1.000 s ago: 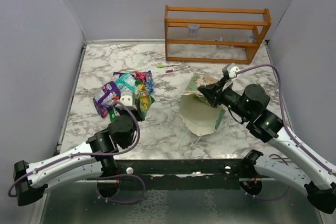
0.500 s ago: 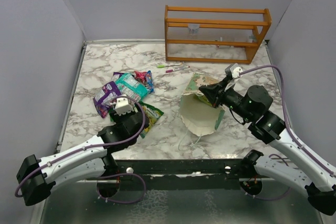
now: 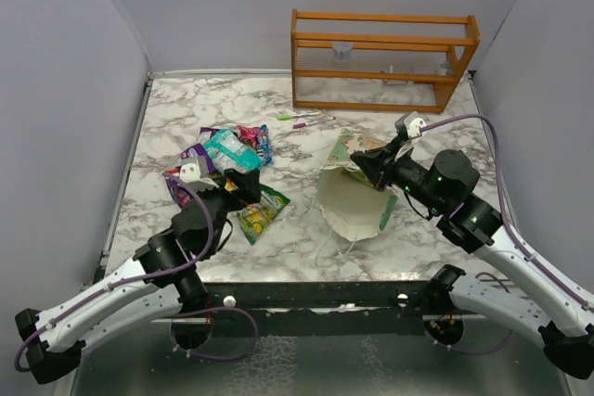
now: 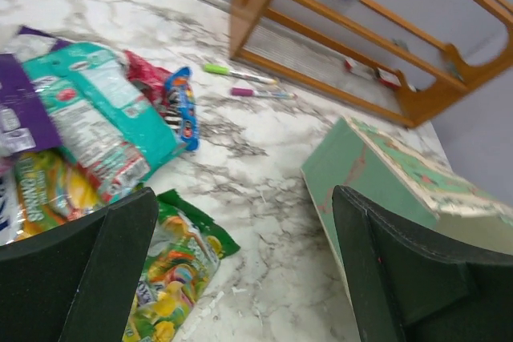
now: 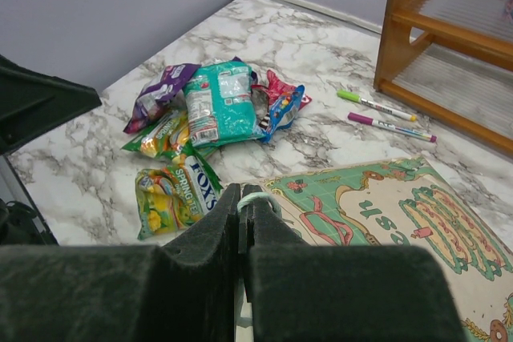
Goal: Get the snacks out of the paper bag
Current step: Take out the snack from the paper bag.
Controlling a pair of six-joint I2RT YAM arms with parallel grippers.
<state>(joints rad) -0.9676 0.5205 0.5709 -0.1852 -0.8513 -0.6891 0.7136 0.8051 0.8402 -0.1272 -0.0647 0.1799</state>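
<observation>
The paper bag (image 3: pixel 353 199) lies on the marble at centre right, its pale mouth facing the near edge. My right gripper (image 3: pixel 358 163) is shut on the bag's string handle (image 5: pixel 258 198) at the upper rim. Several snacks (image 3: pixel 220 149) lie piled at centre left, with teal, purple, red and blue packets showing. A green-yellow packet (image 3: pixel 258 213) lies flat beside the pile. My left gripper (image 3: pixel 245 186) hovers open high above the table, holding nothing. In the left wrist view that packet (image 4: pixel 172 270) lies by the left finger (image 4: pixel 104 266), and the bag (image 4: pixel 377 178) is to the right.
An orange wooden rack (image 3: pixel 384 60) stands at the back right. A green pen and a pink pen (image 3: pixel 303 119) lie in front of it, between the snack pile and the bag. Grey walls close the table on both sides and behind.
My left gripper has opened and let go of the green-yellow packet, which now lies on the marble; the left arm has drawn back to the left. The right gripper still holds the bag.
</observation>
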